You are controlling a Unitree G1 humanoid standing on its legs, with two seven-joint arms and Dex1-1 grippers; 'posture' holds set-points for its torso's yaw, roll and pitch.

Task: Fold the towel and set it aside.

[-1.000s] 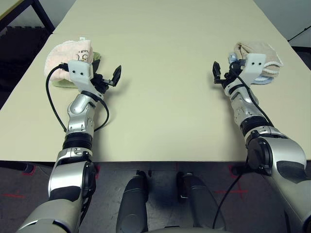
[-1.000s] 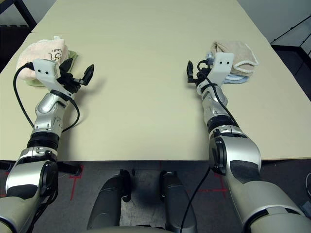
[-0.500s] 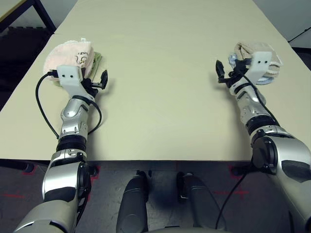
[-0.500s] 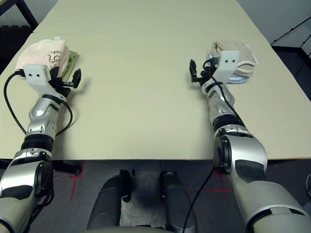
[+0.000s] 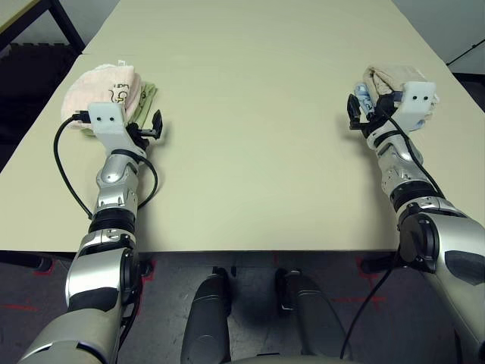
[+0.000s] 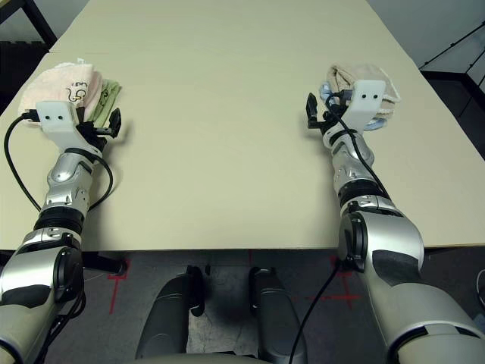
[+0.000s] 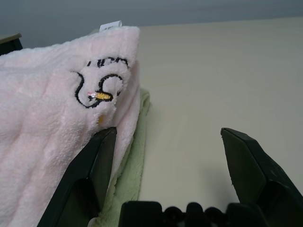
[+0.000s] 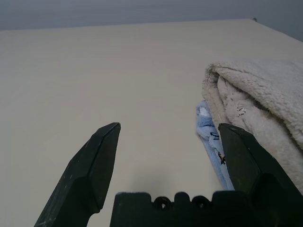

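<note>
Both arms now sit farther apart; the left end effector (image 7: 168,177), wide open and empty, has the folded towel (image 7: 52,137) just beside its finger.

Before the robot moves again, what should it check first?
1. Pink towel folded: ok.
2. Set aside at the table's left edge, on the green towel: ok.
3. Left tool open, empty: ok.
4. Left tool clear of the pink towel: cannot tell, one finger is very close.
5. Right tool open, empty: ok.
6. Beige towel and blue towel left alone: ok.
</note>
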